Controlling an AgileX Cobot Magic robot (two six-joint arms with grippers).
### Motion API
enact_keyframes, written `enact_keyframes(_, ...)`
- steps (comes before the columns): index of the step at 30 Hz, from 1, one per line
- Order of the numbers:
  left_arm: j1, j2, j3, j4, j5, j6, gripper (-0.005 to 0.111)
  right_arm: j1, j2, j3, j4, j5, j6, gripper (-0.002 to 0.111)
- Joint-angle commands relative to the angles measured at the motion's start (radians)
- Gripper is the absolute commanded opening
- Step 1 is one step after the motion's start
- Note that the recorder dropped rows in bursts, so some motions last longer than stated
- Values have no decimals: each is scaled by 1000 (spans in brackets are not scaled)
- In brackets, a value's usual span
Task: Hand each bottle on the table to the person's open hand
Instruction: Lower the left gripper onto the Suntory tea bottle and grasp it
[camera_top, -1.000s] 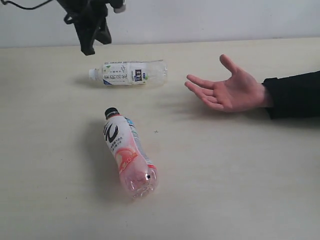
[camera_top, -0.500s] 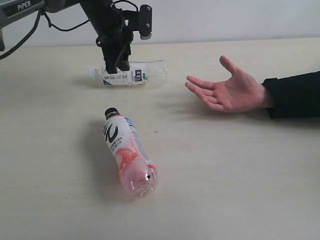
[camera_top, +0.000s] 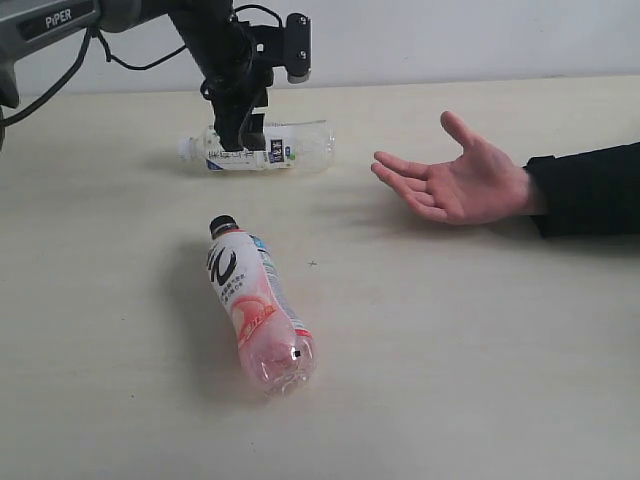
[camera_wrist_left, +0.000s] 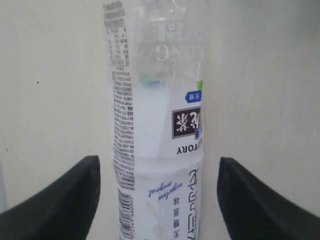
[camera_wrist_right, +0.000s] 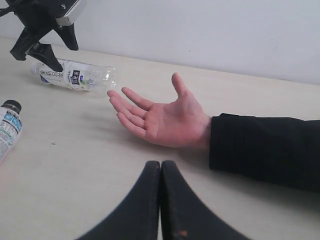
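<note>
A clear bottle with a white label (camera_top: 295, 146) lies on its side at the back of the table (camera_top: 480, 350). My left gripper (camera_top: 240, 140) is down over it and open. Its fingers (camera_wrist_left: 65, 200) stand on either side of the label (camera_wrist_left: 160, 140), with a gap on each side. A pink-and-white bottle with a black cap (camera_top: 255, 310) lies nearer the front. The person's open hand (camera_top: 455, 185) rests palm up at the right, with nothing in it. My right gripper (camera_wrist_right: 161, 165) is shut and holds nothing, a short way from that hand (camera_wrist_right: 165, 117).
The person's black sleeve (camera_top: 590, 190) lies along the table at the right edge. A pale wall (camera_top: 450, 40) runs behind the table's back edge. The left arm's cable (camera_top: 150, 60) hangs above the back left.
My left arm has come down from above the table onto the white-label bottle, and its jaws are still open, now around it. The hand and both bottles have not moved.
</note>
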Motion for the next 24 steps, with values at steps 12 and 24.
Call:
enact_keyframes(12, -4, 79, -9, -1, -82, -13, 65, 0, -4, 5, -7, -14, 5, 0)
enact_keyframes(24, -11, 106, -9, -1, -128, -14, 73, 0, -4, 5, -7, -22, 7, 0)
